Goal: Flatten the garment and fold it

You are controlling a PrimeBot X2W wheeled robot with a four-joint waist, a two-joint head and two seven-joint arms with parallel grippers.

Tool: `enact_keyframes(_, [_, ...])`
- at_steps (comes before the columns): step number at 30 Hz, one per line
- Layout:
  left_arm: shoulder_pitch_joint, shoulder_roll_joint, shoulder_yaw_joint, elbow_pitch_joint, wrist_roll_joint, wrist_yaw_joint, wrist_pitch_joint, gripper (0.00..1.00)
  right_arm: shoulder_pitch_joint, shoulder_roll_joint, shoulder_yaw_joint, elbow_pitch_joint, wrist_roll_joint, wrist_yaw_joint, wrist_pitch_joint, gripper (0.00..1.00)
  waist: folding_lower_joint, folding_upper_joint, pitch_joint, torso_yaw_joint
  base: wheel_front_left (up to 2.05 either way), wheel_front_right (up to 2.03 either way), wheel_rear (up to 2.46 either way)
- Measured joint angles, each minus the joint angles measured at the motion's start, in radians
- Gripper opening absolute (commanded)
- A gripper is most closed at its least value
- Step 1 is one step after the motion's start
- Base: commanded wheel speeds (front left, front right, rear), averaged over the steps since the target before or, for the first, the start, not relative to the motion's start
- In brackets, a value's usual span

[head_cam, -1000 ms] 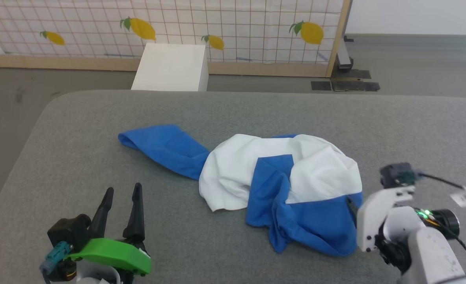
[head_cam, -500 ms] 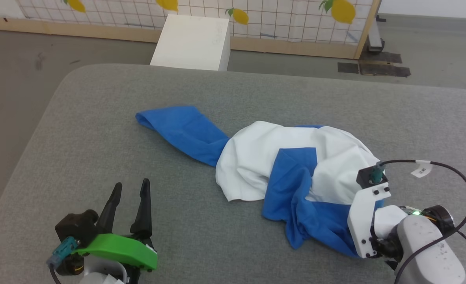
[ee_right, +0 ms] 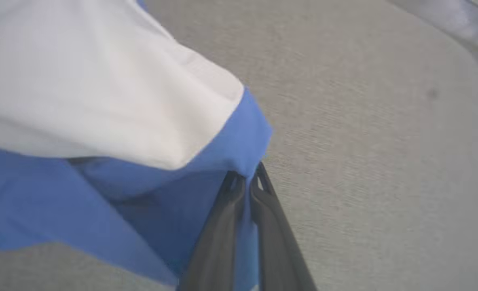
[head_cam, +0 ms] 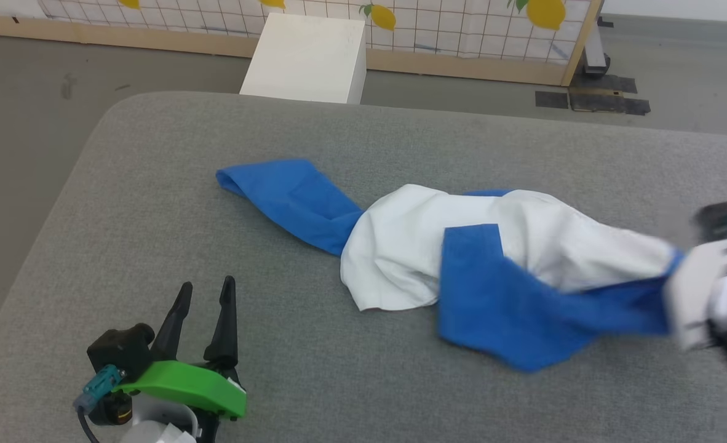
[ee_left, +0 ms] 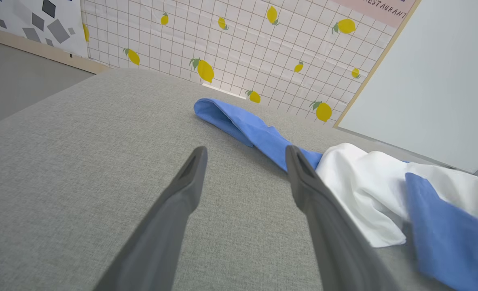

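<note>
The right gripper [ee_right: 247, 180] is clamped tight on a blue edge of the garment [head_cam: 462, 246], with a fold of cloth caught between its two dark fingers [ee_right: 223, 226]. From that pinch the fabric runs taut away ahead of the tips, white panel above and blue below, over the grey padded surface [head_cam: 154, 184]. The left gripper [head_cam: 206, 284] stands with its fingers spread wide and grasps nothing; the garment's blue sleeve lies ahead of its tips and off to their right, clear of them.
</note>
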Motion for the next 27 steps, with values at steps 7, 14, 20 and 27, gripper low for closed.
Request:
enact_keyframes(7, [-0.029,0.001,-0.005,0.001,0.000,-0.004,0.001,1.00,-0.056,-0.114,-0.250,0.100,-0.138,0.000,0.027,0.00,0.0000,0.0000,0.034,0.009,0.00,0.00,0.00])
enact_keyframes(14, [-0.052,0.001,-0.008,0.021,0.000,-0.012,0.001,1.00,-0.057,0.002,-0.430,0.190,-0.265,0.000,-0.035,1.00,0.0001,0.0000,0.067,0.032,0.00,0.00,0.00])
enact_keyframes(20, [-0.053,0.001,-0.012,0.031,-0.003,-0.012,0.010,1.00,-0.093,0.079,-0.493,0.132,-0.239,0.000,-0.206,1.00,0.0001,0.0000,0.041,0.025,0.00,0.00,0.00])
enact_keyframes(27, [-0.047,-0.004,-0.015,0.045,-0.019,-0.005,0.027,1.00,-0.043,0.193,-0.465,-0.041,-0.114,0.000,-0.447,1.00,0.0001,0.0000,-0.019,-0.012,0.00,0.00,0.00])
